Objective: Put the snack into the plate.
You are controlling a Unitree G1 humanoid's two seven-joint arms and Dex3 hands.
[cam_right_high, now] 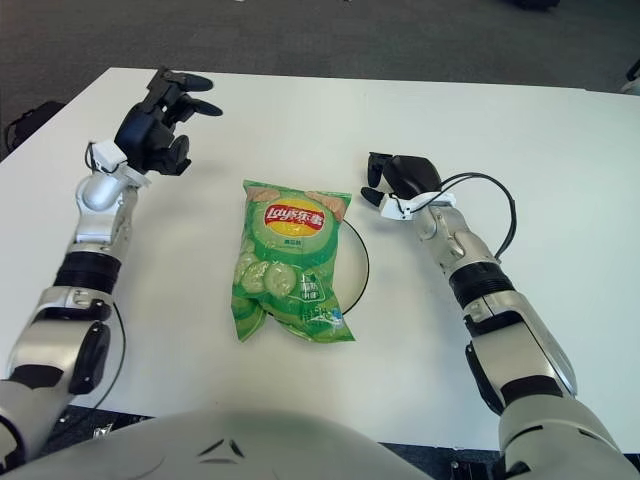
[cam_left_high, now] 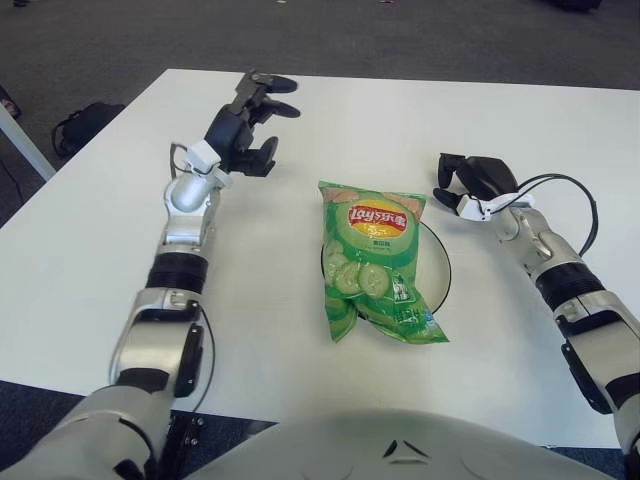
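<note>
- Snack bag (cam_left_high: 376,262): a green bag of chips with a red and yellow logo near its top. It lies flat on the plate (cam_left_high: 440,262), near the middle of the white counter (cam_left_high: 80,250).
- Plate: white and round. The bag hides most of it. Only a curved bit of rim shows at 3 o'clock from the bag.
- Left robot hand (cam_left_high: 256,118): it is at 10 o'clock from the bag and well apart from it. Its black fingers (cam_left_high: 280,84) are spread out and hold nothing. It looks lifted a little above the counter.
- Right robot hand (cam_left_high: 472,184): it is at 2 o'clock from the bag, near the plate's rim but not touching it. Its fingers (cam_left_high: 447,198) bend loosely down toward the counter and hold nothing.
- A black cable (cam_left_high: 585,205) loops by the right wrist.
- Dark floor (cam_left_high: 400,30) shows past the far edge of the counter, at 12 o'clock.
</note>
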